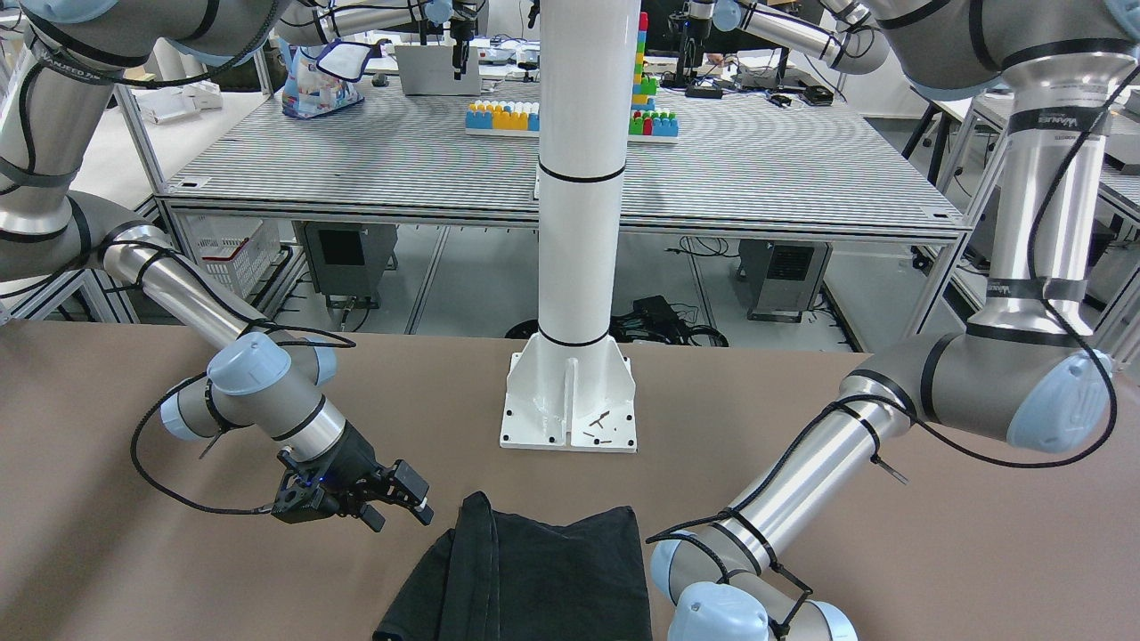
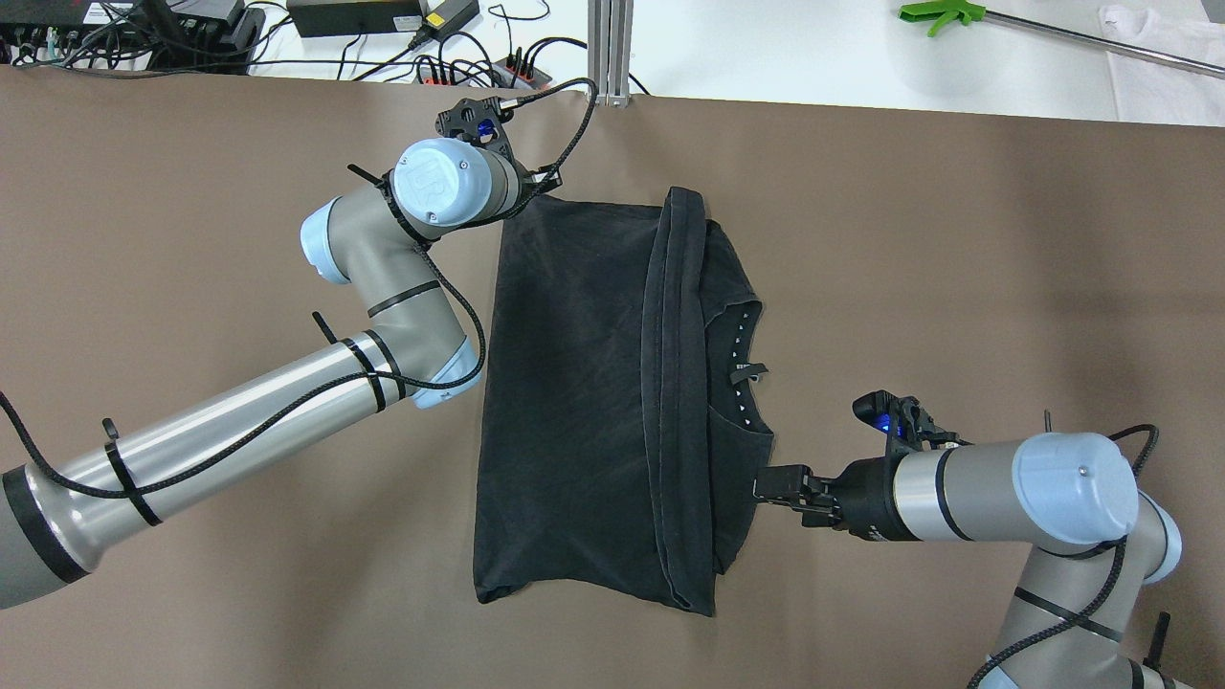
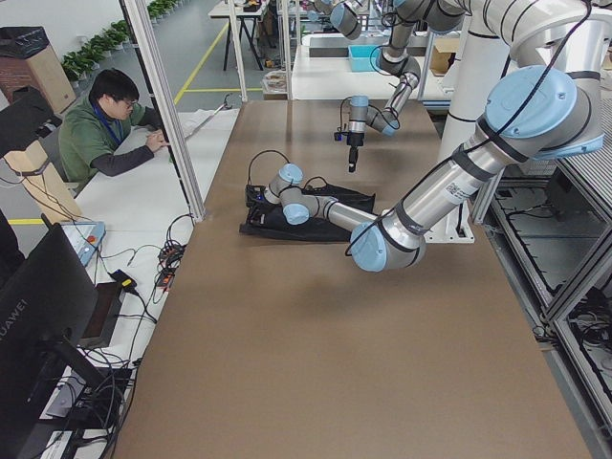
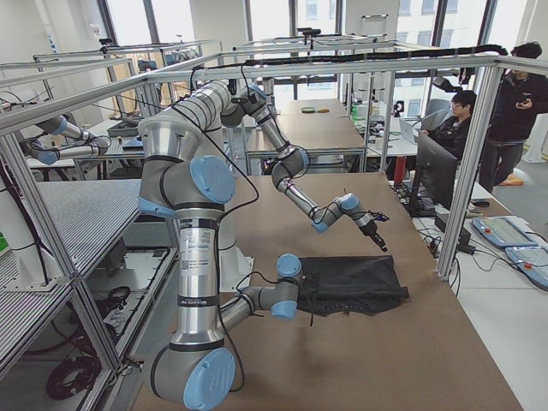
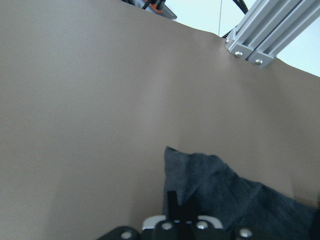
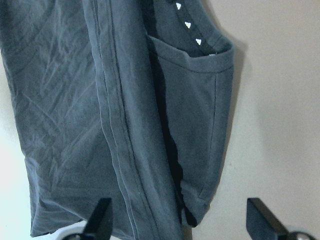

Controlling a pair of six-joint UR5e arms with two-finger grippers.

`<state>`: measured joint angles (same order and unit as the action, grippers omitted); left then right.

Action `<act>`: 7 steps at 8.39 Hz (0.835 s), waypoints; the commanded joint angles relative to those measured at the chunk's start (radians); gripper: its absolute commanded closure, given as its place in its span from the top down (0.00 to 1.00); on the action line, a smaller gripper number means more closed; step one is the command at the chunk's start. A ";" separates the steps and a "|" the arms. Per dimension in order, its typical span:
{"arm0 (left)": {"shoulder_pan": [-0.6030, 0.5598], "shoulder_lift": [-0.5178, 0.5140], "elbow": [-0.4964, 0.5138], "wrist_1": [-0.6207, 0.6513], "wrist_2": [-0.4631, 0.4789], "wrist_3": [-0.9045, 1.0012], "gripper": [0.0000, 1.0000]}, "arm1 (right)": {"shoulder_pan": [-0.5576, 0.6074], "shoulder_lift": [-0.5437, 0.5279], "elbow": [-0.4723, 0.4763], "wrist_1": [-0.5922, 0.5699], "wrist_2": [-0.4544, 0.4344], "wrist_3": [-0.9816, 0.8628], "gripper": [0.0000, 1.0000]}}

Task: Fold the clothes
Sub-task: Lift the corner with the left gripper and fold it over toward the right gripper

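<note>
The black clothes (image 2: 574, 383) lie flat in the middle of the brown table, with one side folded over in a long ridge and the collar showing at the right. My left gripper (image 5: 175, 207) hovers over the garment's far left corner (image 5: 172, 155). Its fingers are together above that corner. In the overhead view the wrist (image 2: 445, 182) covers them. My right gripper (image 2: 766, 488) hovers just off the garment's right edge. In the right wrist view its fingers (image 6: 102, 220) stand wide apart over the clothes (image 6: 65, 100), with nothing between them.
The white pillar (image 1: 579, 178) stands on its base plate (image 1: 570, 418) at the robot's side of the table, with small screws on the plate. An aluminium post (image 2: 612, 48) and cables sit at the far edge. A seated person (image 3: 105, 134) is beside the table.
</note>
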<state>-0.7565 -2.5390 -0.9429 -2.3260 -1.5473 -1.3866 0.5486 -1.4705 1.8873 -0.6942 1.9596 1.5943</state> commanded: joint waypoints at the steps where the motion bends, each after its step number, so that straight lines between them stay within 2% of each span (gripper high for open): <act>1: -0.009 0.005 0.003 -0.001 0.030 0.003 1.00 | -0.018 0.002 -0.001 0.001 -0.070 -0.002 0.94; 4: -0.020 0.006 -0.022 -0.003 0.021 0.032 1.00 | -0.033 0.038 0.025 -0.046 -0.073 -0.007 0.94; 5: -0.018 0.006 -0.034 -0.003 0.021 0.031 1.00 | -0.064 0.053 0.064 -0.114 -0.074 -0.040 0.94; 7: -0.020 0.008 -0.054 -0.003 0.021 0.031 1.00 | -0.155 0.077 0.160 -0.351 -0.154 -0.156 0.94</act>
<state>-0.7745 -2.5327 -0.9732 -2.3291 -1.5257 -1.3576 0.4698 -1.4194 1.9680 -0.8416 1.8676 1.5447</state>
